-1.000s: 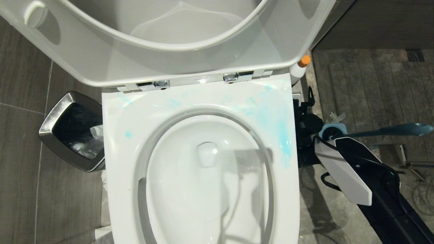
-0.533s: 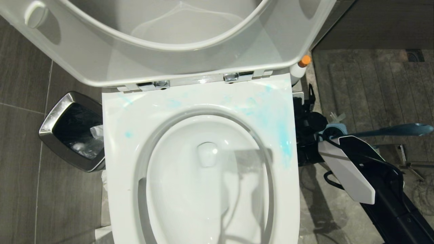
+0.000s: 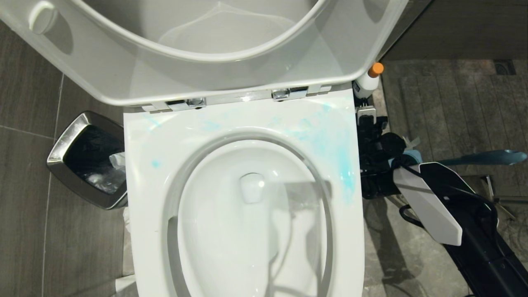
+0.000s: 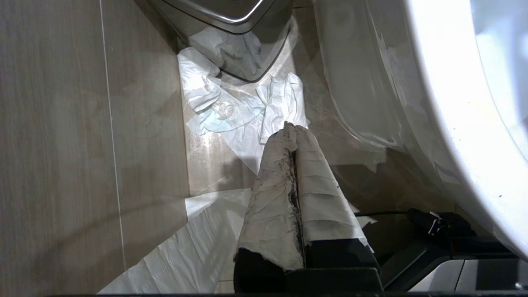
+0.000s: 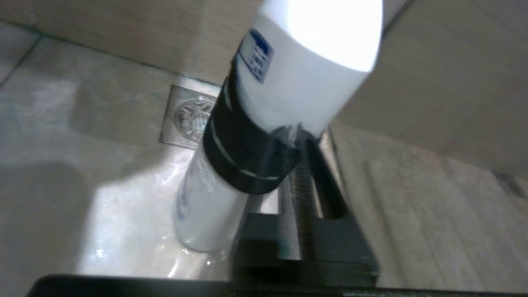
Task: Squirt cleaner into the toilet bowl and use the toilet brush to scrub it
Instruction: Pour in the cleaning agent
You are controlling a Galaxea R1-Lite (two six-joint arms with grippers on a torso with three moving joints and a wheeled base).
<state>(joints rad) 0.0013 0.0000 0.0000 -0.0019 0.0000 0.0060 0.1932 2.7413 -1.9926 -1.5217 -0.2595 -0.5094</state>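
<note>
The toilet bowl [image 3: 214, 214] fills the middle of the head view, with blue smears [image 3: 344, 173] on the right of its rim. The cleaner [image 3: 366, 82], a white bottle with an orange cap, stands on the floor at the toilet's back right corner. My right gripper [image 3: 366, 117] is just in front of it. In the right wrist view this gripper [image 5: 303, 138] is shut, fingers together beside the cleaner [image 5: 284, 78], the tab of its black strap between them. The toilet brush handle [image 3: 486, 157] sticks out to the right; its head is hidden. My left gripper [image 4: 291, 128], wrapped in white, is shut low beside the bowl's outer wall.
The seat and lid [image 3: 206, 78] are raised. A silver-rimmed waste bin [image 3: 88, 159] stands left of the toilet with crumpled tissue [image 4: 231, 107] on the floor by it. A floor drain [image 5: 192, 117] lies behind the bottle. My right arm [image 3: 429, 206] crosses the floor on the right.
My right gripper has moved farther back along the toilet's side toward the cleaner and closed. The bottle's orange cap has shifted slightly back and to the right.
</note>
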